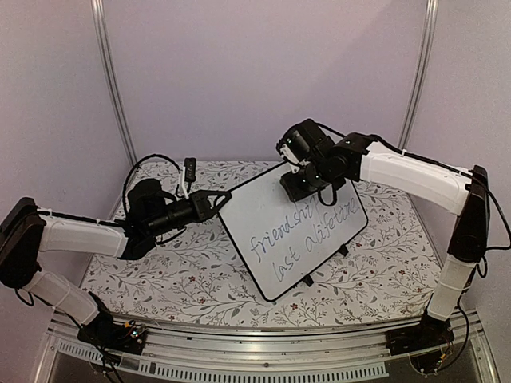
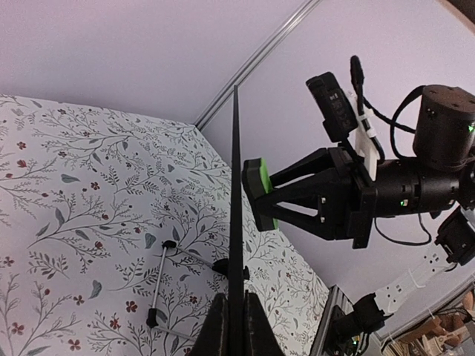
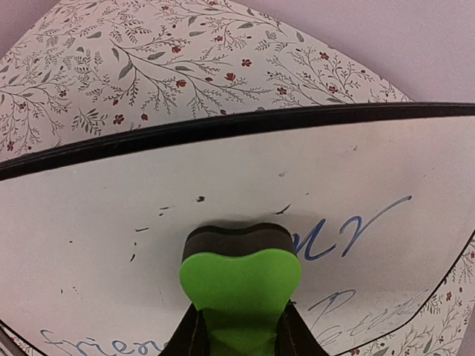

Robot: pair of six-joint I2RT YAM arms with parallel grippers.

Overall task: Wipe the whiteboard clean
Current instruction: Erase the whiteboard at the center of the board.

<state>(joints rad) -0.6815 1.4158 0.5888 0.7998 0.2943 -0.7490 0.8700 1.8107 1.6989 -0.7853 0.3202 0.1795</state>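
Whiteboard (image 1: 259, 219) is standing tilted on the floral table (image 1: 160, 279) in the overhead view, between the two arms, with blue handwriting (image 1: 307, 235) running across its lower half. The left gripper (image 1: 226, 194) is pinching its left corner, and the right gripper (image 1: 297, 190) is pressing on its upper part.

From the left wrist, the board is showing edge-on as a thin black line, the left fingers (image 2: 215, 326) clamping tight on its rim. A green eraser (image 2: 254, 182) is tilted against its face.

From the right wrist, the right fingers (image 3: 191, 337) are squeezing that eraser, which is touching the board just beside the blue letters.
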